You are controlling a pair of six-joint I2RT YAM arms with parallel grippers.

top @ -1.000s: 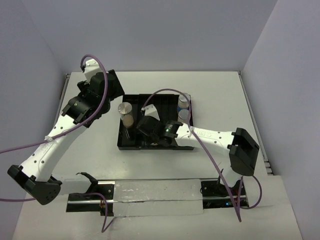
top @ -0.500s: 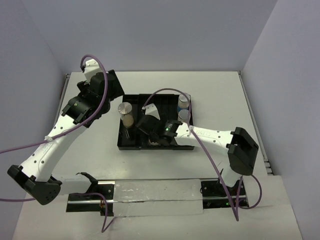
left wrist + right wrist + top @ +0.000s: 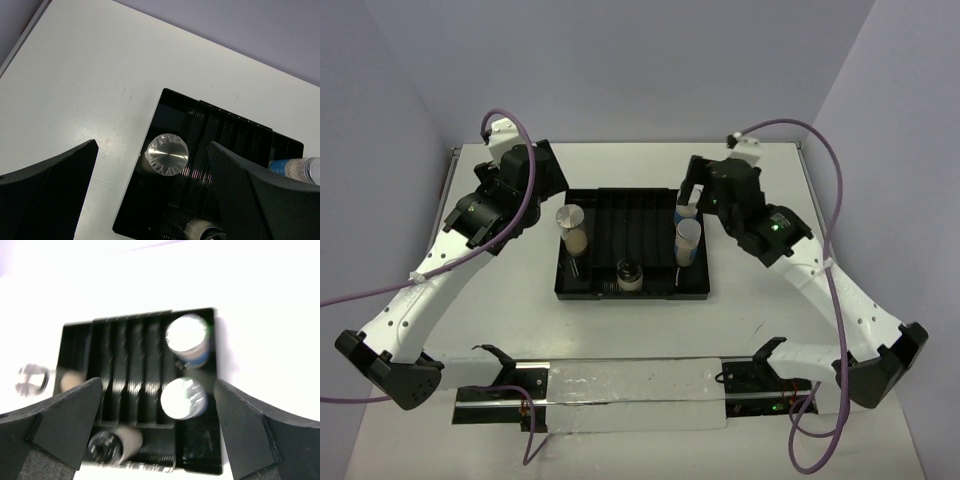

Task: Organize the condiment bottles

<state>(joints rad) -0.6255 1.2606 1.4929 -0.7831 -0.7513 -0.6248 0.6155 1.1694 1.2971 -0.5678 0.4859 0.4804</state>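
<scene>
Left gripper (image 3: 152,146) and right gripper (image 3: 158,384) both spread wide, holding nothing; all four jars sit in the divided black tray (image 3: 632,215): silver-lidded tan jar (image 3: 166,155) at left, dark-lidded jar (image 3: 630,275) at front, blue-labelled jar (image 3: 187,337) and pale jar (image 3: 182,397) close together at right; judged step: right gripper retreats after placing the dark-lidded jar; for a pick, centre the lid between the fingers, descend straight, grip the body below the lid; tan jar lies beneath the left gripper, slightly right of centre.
</scene>
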